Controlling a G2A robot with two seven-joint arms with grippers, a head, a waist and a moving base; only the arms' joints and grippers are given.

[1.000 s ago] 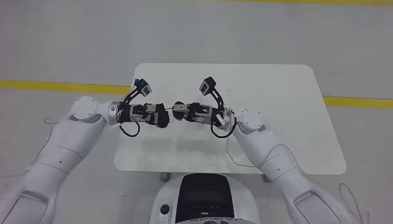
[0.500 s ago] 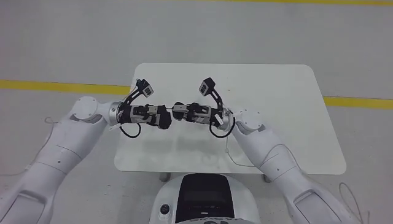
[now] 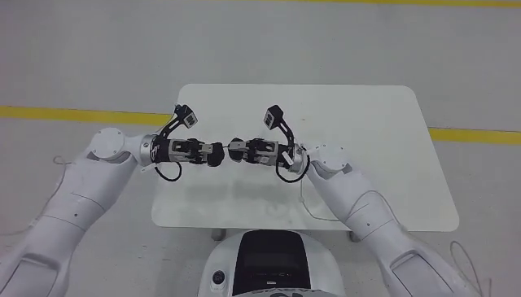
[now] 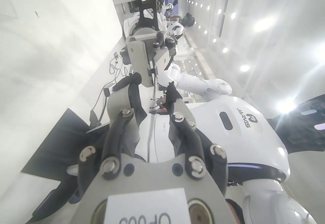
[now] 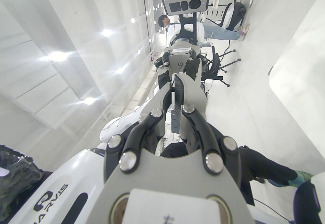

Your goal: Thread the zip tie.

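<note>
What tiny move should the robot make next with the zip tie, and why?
Probably close the left tool on the zip tie. The thin strip runs between its open fingers, while the right tool pinches the far end, tip to tip above the table.

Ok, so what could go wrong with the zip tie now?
1. The zip tie is thin and runs loose between the open fingers of the left gripper; it could bend or slide aside instead of threading.
2. The right gripper seems to pinch it above the table; if that grip slips, it may drop.
3. The two grippers sit tip to tip, so they might bump.
</note>
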